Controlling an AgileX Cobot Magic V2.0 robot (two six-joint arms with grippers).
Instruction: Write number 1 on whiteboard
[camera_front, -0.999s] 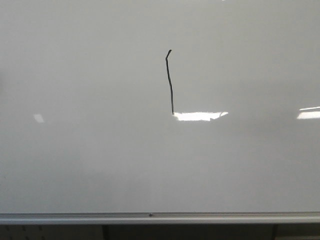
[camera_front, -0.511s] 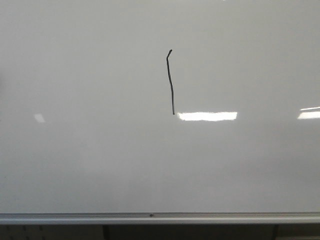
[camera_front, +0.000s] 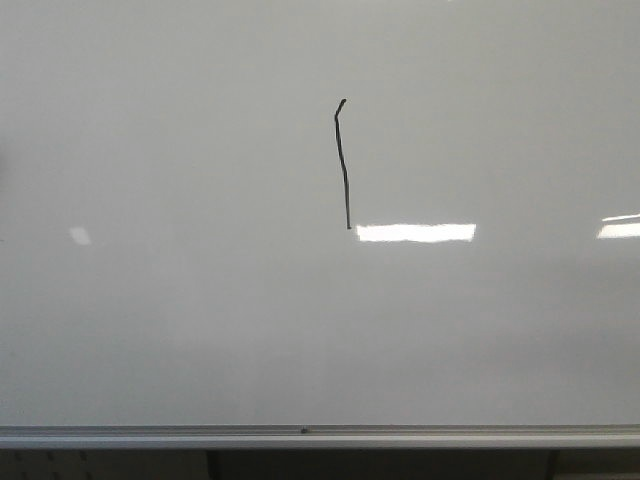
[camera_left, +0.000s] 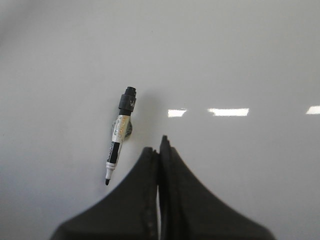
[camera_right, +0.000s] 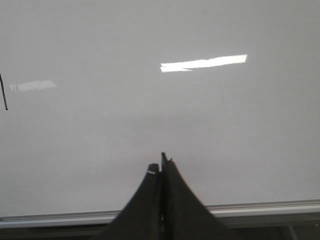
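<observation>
Your number 1 (camera_front: 342, 163) stands on the whiteboard (camera_front: 180, 330); both the left pincer (camera_left: 159, 150) and the right pincer (camera_right: 161, 165) are pressed together, empty.

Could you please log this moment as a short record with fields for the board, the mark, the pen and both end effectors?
board: whiteboard, glossy, with glare patches and a silver rail along its lower edge
mark: number 1, thin black stroke, nearly vertical, small hook at top
pen: marker, uncapped, against the board, held by nothing
left end effector: shut, empty, apart from the marker
right end effector: shut, empty
front view: no arm visible
</observation>
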